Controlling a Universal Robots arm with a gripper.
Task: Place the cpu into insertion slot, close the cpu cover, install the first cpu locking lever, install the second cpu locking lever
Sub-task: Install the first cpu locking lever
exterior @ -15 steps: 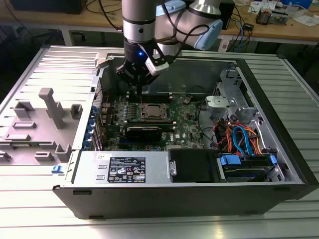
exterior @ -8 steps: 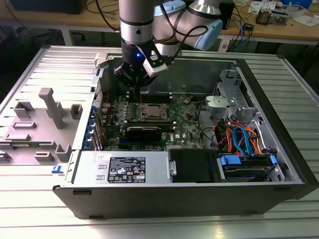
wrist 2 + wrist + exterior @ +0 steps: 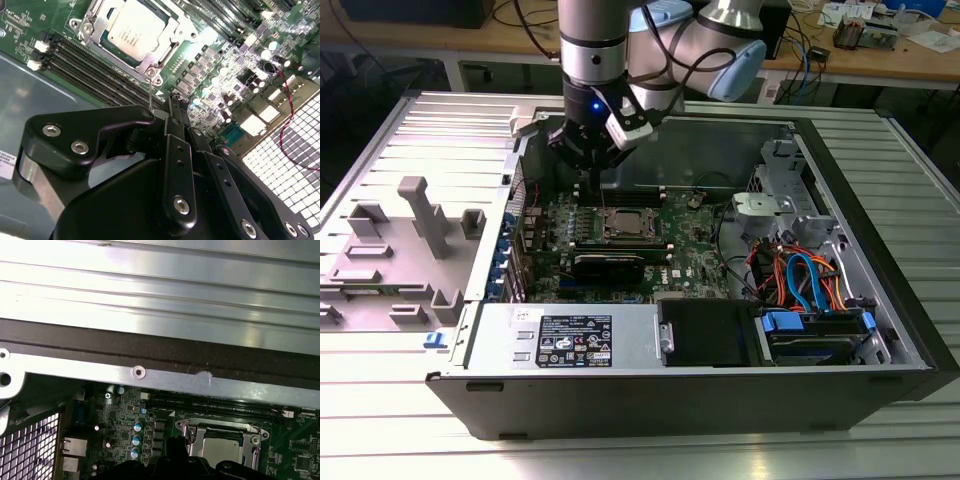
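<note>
From my remote seat, the biggest thing in the exterior view is the ribbed worktop (image 3: 720, 460). The open computer case (image 3: 650, 400) lies on it, and the arm (image 3: 592, 40) drops in from twelve o'clock. Inside the case is the green motherboard (image 3: 695, 255).

The pincer (image 3: 588, 172) hangs just above the board, and the insertion slot (image 3: 626, 226) sits near it at about five o'clock. In the second wrist view the pincer (image 3: 172, 102) looks clenched, its black tips drawn together.

The cpu cover (image 3: 142, 62) lies flat around the cpu (image 3: 136, 30), which is seated in the slot. So I judge the first two steps done.

A thin locking lever (image 3: 150, 92) stands up by the socket corner, right beside the tips. I cannot tell whether they pinch it. The lever work looks unfinished to me.
</note>
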